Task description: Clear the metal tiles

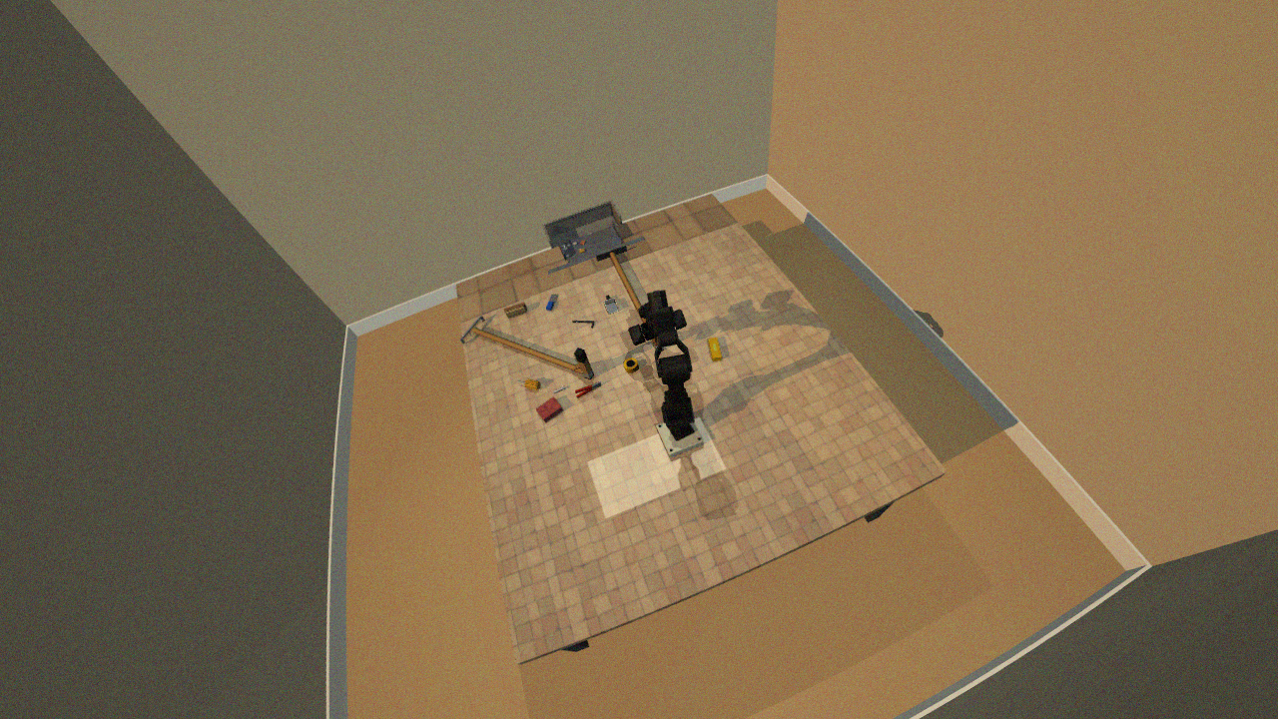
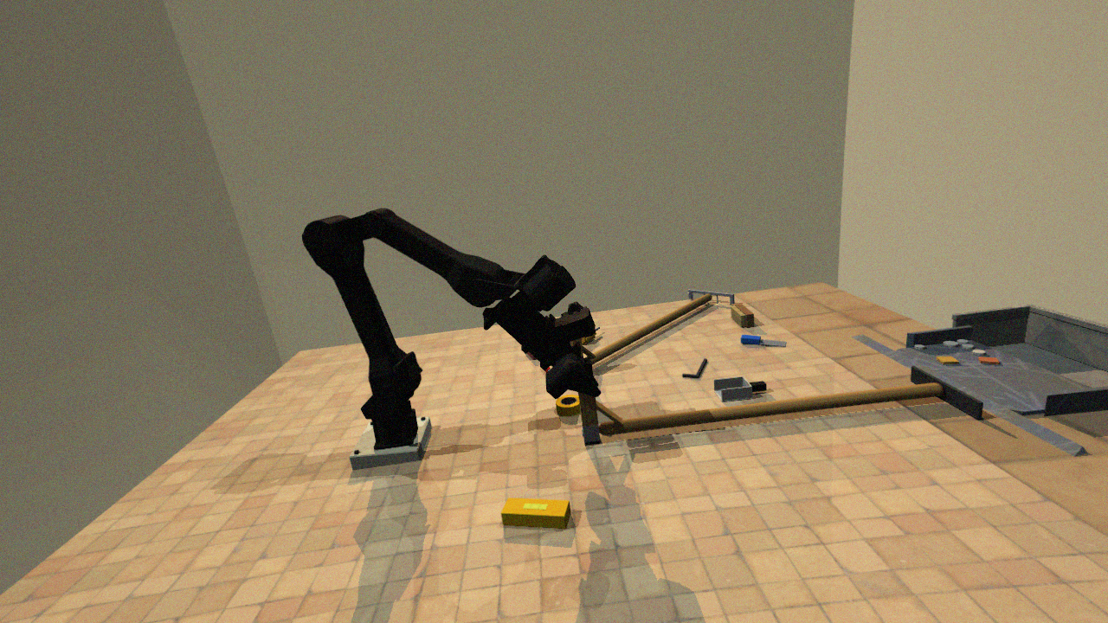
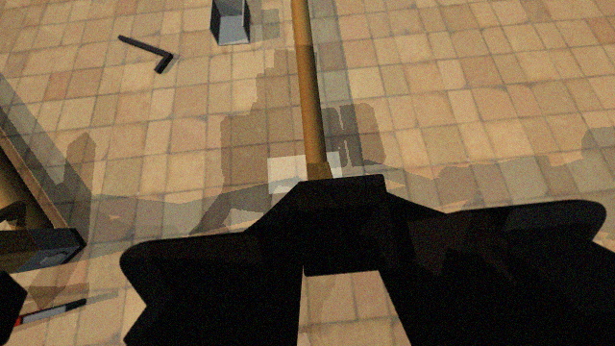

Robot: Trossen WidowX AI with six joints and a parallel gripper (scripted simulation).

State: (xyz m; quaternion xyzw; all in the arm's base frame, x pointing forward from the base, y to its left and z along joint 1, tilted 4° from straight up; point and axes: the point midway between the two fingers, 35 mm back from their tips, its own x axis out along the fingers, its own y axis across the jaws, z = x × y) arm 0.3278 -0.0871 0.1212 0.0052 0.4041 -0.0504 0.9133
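The long scraper [image 2: 775, 407] [image 1: 625, 282] [image 3: 307, 96] lies on the table. Its brown shaft runs from an upright dark handle post [image 2: 590, 424] to a dark blade [image 2: 949, 391] at the near edge of the steel bench plate [image 2: 1014, 383] [image 1: 600, 243]. My gripper [image 2: 576, 381] [image 1: 650, 309] [image 3: 325, 188] is shut on the handle post, low over the table. Several small metal tiles [image 2: 946, 359] [image 1: 580, 241] lie on the plate, orange and grey. The catch box [image 2: 999, 317] [image 1: 576, 219] stands at the plate's far end.
A second long-handled tool [image 2: 650, 329] [image 1: 527, 349] lies to the left. Near my gripper are a yellow tape roll [image 2: 568, 403] [image 1: 631, 363], a small grey box [image 2: 731, 387] [image 3: 230, 21], an Allen key [image 2: 698, 371] [image 3: 149, 48] and a yellow block [image 2: 534, 511] [image 1: 715, 348].
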